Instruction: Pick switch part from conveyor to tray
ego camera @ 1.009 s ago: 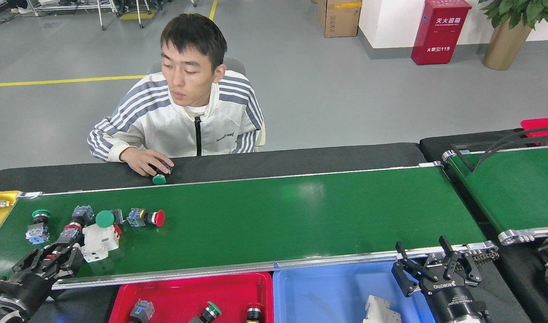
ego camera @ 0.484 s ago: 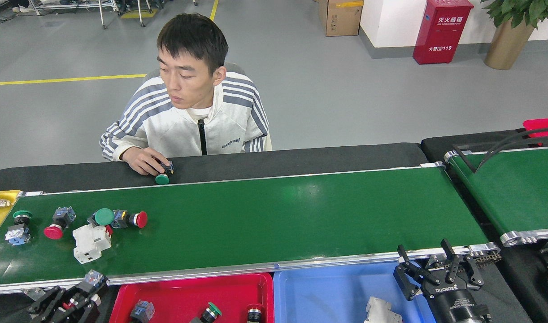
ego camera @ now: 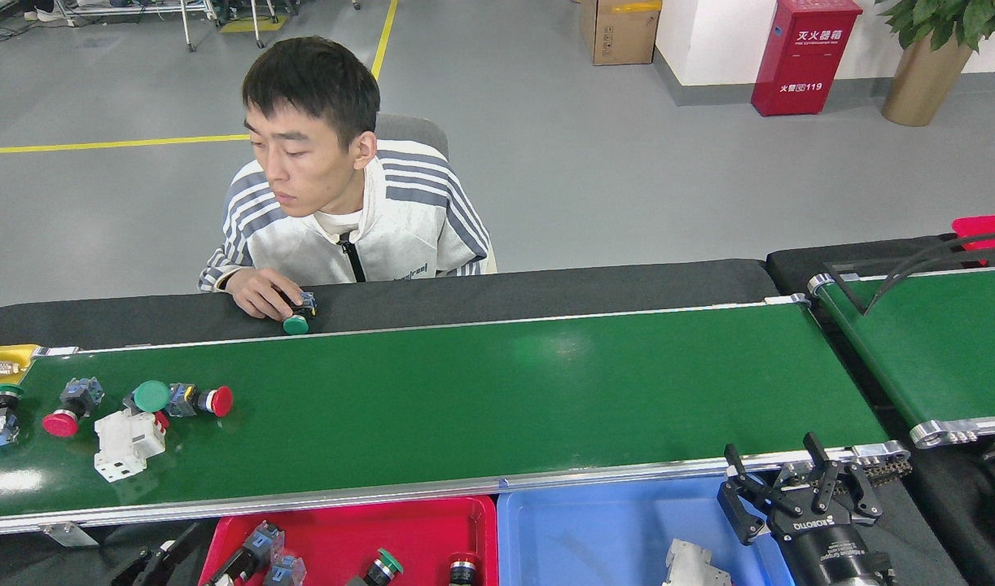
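The conveyor (ego camera: 506,391) runs across the head view. At its left end lie several switch parts: a red-capped one (ego camera: 62,421), a green mushroom cap (ego camera: 151,396), a red-tipped one (ego camera: 208,401) and a white block (ego camera: 125,442). My left gripper (ego camera: 221,570) is mostly cut off by the bottom edge. It is wide open beside a blue-topped switch part (ego camera: 256,544), tilted over the left end of the red tray (ego camera: 432,525). My right gripper (ego camera: 799,492) stands open and empty at the blue tray's (ego camera: 595,529) right edge.
A person sits behind the belt, one hand (ego camera: 257,293) on a green-capped switch (ego camera: 295,325) on the black surface. The red tray holds several switches. A white part (ego camera: 693,566) lies in the blue tray. A second green belt (ego camera: 937,342) is at right, a yellow tray (ego camera: 5,356) at far left.
My left gripper has left the belt's near left side with a switch part and moved down and right to the red tray. The parts on the belt have drifted left. The person leaned left.
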Controlling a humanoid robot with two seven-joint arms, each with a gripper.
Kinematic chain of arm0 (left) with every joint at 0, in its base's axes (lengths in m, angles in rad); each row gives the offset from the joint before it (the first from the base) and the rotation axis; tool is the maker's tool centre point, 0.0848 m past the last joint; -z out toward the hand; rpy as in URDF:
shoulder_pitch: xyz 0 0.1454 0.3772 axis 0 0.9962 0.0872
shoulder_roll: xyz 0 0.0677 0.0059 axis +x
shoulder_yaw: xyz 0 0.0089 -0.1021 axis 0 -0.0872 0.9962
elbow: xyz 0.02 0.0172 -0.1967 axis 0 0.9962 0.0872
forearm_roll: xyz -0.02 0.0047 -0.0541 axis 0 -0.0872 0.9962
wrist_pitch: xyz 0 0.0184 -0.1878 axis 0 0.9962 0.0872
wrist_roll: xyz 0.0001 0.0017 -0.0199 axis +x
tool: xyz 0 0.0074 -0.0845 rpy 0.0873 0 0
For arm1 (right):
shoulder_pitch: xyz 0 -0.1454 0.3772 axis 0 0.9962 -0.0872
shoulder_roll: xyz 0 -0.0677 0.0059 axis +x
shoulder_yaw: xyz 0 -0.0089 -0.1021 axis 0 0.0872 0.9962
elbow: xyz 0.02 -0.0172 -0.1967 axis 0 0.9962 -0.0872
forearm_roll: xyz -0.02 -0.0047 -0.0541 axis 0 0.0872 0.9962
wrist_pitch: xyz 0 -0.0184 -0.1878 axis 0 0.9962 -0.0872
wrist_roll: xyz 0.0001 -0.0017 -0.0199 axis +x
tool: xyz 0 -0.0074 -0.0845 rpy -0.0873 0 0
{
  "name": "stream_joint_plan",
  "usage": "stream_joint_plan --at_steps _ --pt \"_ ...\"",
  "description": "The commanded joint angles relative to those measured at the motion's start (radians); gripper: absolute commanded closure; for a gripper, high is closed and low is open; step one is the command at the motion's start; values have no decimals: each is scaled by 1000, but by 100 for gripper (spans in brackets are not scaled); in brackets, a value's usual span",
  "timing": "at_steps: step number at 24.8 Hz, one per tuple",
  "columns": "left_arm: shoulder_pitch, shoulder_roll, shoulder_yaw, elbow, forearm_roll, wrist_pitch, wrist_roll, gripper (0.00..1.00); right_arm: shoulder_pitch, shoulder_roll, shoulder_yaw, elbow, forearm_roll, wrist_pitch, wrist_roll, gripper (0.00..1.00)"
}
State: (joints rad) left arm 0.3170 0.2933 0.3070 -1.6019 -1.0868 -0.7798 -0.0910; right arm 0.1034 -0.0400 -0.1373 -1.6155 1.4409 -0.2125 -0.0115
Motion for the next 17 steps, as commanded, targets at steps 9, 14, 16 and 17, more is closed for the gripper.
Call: stream_joint_plan --at_steps 9,14,16,17 --pt "-102 46 218 198 -22 220 8 1 -7 -11 -1 -14 -4 -21 -8 0" --pt "-190 86 218 283 -122 313 13 1 -5 -11 -1 -12 -4 -22 -8 0" --pt "-253 86 218 335 -180 333 13 1 -5 -11 -1 -12 -4 -22 -8 0" --pt "-283 86 218 361 -196 333 13 1 -5 -11 -1 -12 -4 -22 -8 0"
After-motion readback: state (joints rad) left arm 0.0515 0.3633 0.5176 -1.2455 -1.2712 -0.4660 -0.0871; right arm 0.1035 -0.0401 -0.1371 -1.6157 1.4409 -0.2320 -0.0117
